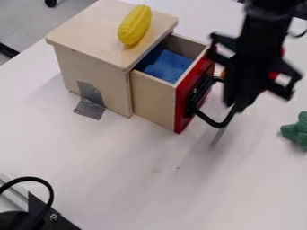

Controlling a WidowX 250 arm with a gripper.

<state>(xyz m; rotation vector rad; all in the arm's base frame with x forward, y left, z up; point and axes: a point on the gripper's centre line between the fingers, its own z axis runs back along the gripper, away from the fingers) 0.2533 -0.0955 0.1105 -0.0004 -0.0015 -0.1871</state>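
At the fingers of the black gripper (237, 106), no telling how far open or whether closed on anything, with dark parts overlapping there. Hanging in the right half of the view, just to the right of the red drawer front (184, 109). On that front, a black handle (196, 97), just to the left of the gripper, with its long axis running from far right to near left along the red face. Beneath the handle, a thin black loop (217, 124), curving rightward to the gripper's lower end; contact or mere overlap, impossible to say.

Behind the front, a wooden drawer (154, 100), pulled partly out of the wooden cabinet (111, 85) toward the right and slightly near. Inside the drawer, a soft-looking blue piece (168, 66). On top of the cabinet, near the edge above the drawer, a yellow toy corn cob (135, 25), lying with its long axis from near left to far right. At the cabinet's base, silver tape (90, 101) down onto the white table (120, 157). Well to the right, a green plush-like thing (296, 130).
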